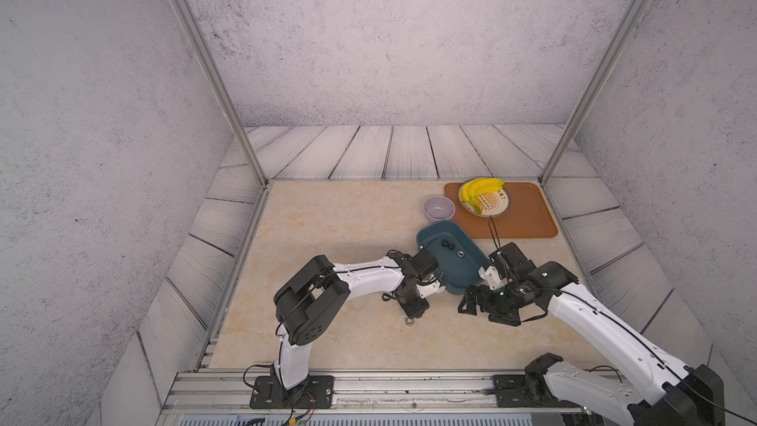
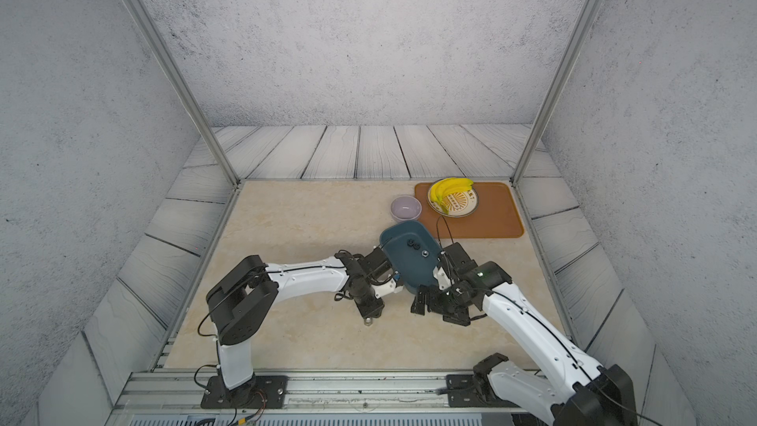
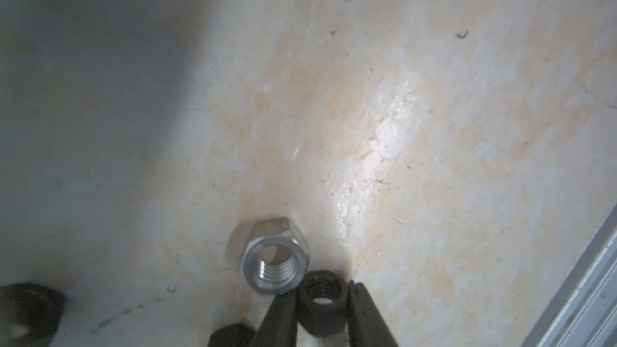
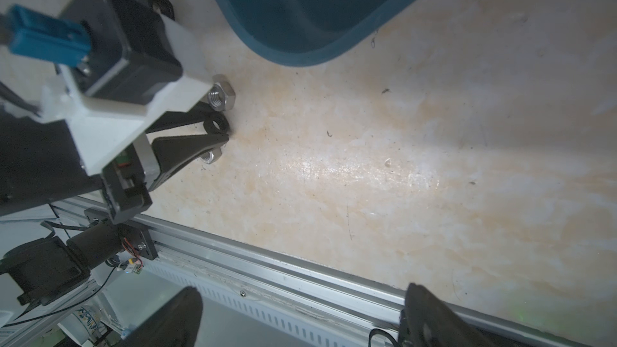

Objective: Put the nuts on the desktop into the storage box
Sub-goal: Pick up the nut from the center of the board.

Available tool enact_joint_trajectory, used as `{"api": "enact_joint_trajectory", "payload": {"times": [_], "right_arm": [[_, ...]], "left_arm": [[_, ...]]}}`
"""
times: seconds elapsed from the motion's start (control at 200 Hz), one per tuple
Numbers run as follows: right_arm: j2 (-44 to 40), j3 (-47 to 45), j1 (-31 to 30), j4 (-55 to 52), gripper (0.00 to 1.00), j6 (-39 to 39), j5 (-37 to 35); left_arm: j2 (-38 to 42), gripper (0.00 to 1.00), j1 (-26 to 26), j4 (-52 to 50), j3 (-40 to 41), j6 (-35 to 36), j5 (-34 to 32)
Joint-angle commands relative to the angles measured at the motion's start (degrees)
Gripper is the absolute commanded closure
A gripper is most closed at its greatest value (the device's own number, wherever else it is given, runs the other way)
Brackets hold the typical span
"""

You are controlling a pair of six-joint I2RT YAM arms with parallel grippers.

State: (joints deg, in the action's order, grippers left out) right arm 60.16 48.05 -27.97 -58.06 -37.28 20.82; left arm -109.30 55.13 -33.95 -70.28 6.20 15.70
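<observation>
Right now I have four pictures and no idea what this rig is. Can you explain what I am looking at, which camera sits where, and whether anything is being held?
This is a two-armed robot: a left arm and a right arm, each ending in a two-fingered gripper. Both top views look down on the whole scene. The other two pictures come from a camera on each arm's wrist. On the desktop sit a teal storage box with three nuts inside, a lilac bowl, and a tray carrying a plate of bananas. The left gripper points down, closed on a black nut. A silver nut lies right beside it. The right gripper is wide open and empty.
</observation>
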Motion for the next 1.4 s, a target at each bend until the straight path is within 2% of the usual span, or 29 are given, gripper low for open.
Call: {"api": "enact_joint_trajectory", "payload": {"times": [0.0, 0.22, 0.385, 0.63, 0.771, 1.016, 1.231, 1.336, 1.396], "right_arm": [[-0.11, 1.09, -0.16, -0.60, 0.01, 0.99, -0.96], [-3.20, 2.86, -0.16, -0.18, 0.01, 2.50, -3.24], [-5.36, 5.61, -0.16, -0.93, 0.01, 3.29, -3.72], [-4.80, 8.45, -0.15, -1.31, 0.01, 1.53, 7.84], [-4.11, 7.31, -0.18, 0.96, 0.04, 0.44, 14.88], [-4.26, 1.43, -0.33, 9.31, 0.17, -2.31, 22.68], [-4.26, -1.33, -1.03, 13.26, 0.21, -4.05, 23.83], [-4.19, -3.71, -1.72, 17.36, 0.29, -6.31, 24.72], [-4.02, -4.37, -2.00, 18.73, 0.30, -7.22, 24.59]], "left_arm": [[2.73, 0.76, 0.15, 0.37, 1.16, -0.48, 0.72], [9.11, 0.76, 0.15, 0.50, 1.73, -1.88, 1.75], [15.41, 0.76, 0.15, 4.97, 4.65, -1.59, 6.50], [24.03, 0.75, 0.16, 16.78, 13.76, 4.43, 14.12], [29.22, 0.75, 0.26, 25.54, 19.81, 8.09, 17.79], [29.05, 0.76, 0.37, 27.18, 19.38, 11.24, 19.40], [29.23, 0.76, 0.34, 29.86, 19.39, 12.43, 19.78], [29.08, 0.76, 0.41, 30.46, 19.18, 12.70, 20.08], [28.89, 0.76, 0.34, 30.45, 19.08, 12.88, 20.28]]}}
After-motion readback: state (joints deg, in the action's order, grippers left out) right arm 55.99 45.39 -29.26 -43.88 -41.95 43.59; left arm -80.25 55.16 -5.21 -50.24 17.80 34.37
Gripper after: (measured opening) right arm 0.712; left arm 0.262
